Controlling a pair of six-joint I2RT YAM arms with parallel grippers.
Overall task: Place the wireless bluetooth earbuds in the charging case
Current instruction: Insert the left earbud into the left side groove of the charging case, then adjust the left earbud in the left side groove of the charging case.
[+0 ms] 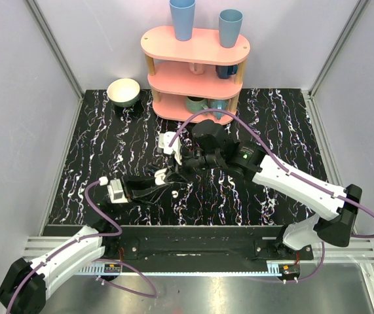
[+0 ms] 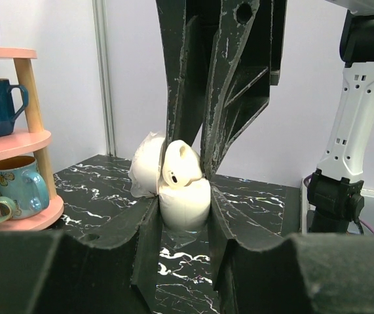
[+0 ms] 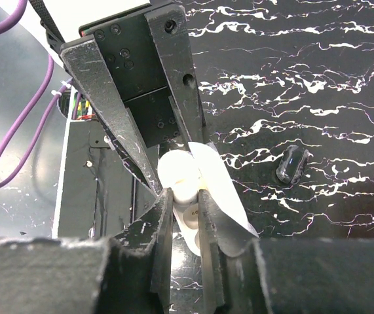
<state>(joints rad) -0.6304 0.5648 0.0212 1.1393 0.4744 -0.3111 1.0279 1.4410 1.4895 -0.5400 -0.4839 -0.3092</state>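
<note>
This was a robot laboratory cell, not a home. Plain white panels (image 1: 16, 98) in aluminium profiles (image 1: 56, 49) closed the black marbled table top (image 1: 108, 144) on three sides. A left arm (image 1: 62, 258) and a right arm (image 1: 298, 186) were bolted to a black base plate (image 1: 193, 245), and purple cables (image 1: 90, 199) ran along them. The household things were few: a pink shelf (image 1: 195, 47), cups (image 1: 182, 19) and a bowl (image 1: 123, 91).

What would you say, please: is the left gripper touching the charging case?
Touching. The left wrist view shows the left gripper clamping the charging case, a finger pressed against each side, no gap.
</note>
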